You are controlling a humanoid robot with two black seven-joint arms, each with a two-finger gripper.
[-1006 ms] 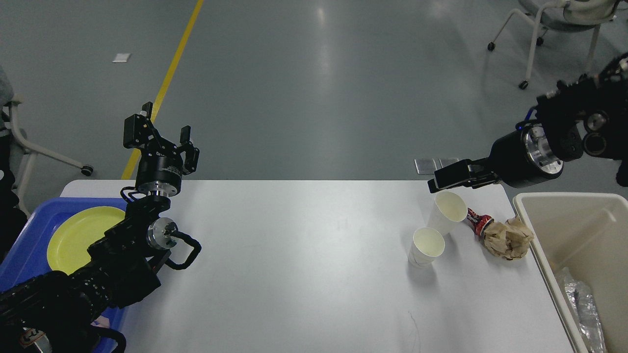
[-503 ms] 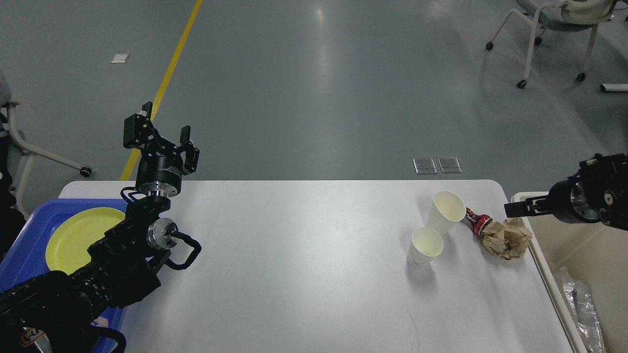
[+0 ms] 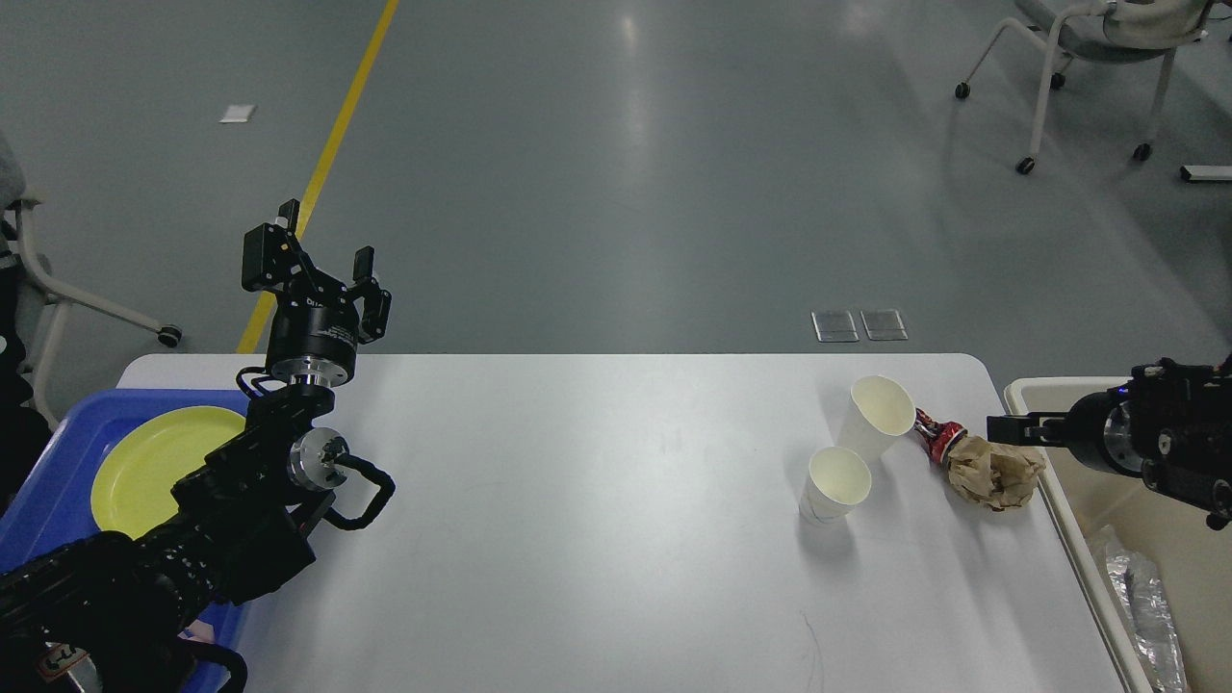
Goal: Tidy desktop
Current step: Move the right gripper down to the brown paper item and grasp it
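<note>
The white desktop [image 3: 577, 520] fills the lower view. At its right end stand two white paper cups, one tall and tilted [image 3: 881, 416] and one shorter [image 3: 835, 486]. Beside them lie a crushed red can [image 3: 936, 435] and a crumpled brown paper ball [image 3: 996, 474]. My right gripper [image 3: 1001, 428] reaches in low from the right over the bin's rim, its tip just at the paper ball's upper right. It is seen side-on as one dark bar. My left gripper [image 3: 313, 265] points level and forward above the desktop's far left corner, open and empty.
A beige bin [image 3: 1035, 397] stands against the desktop's right edge and holds a silvery wrapper [image 3: 1141, 597]. A blue tray [image 3: 48, 481] with a yellow plate [image 3: 154, 462] sits at the left edge. Chairs stand on the grey floor behind.
My right arm has dropped from high above the far right corner and pulled back right. Its gripper is now low over the bin rim beside the paper ball. The left arm has not moved.
</note>
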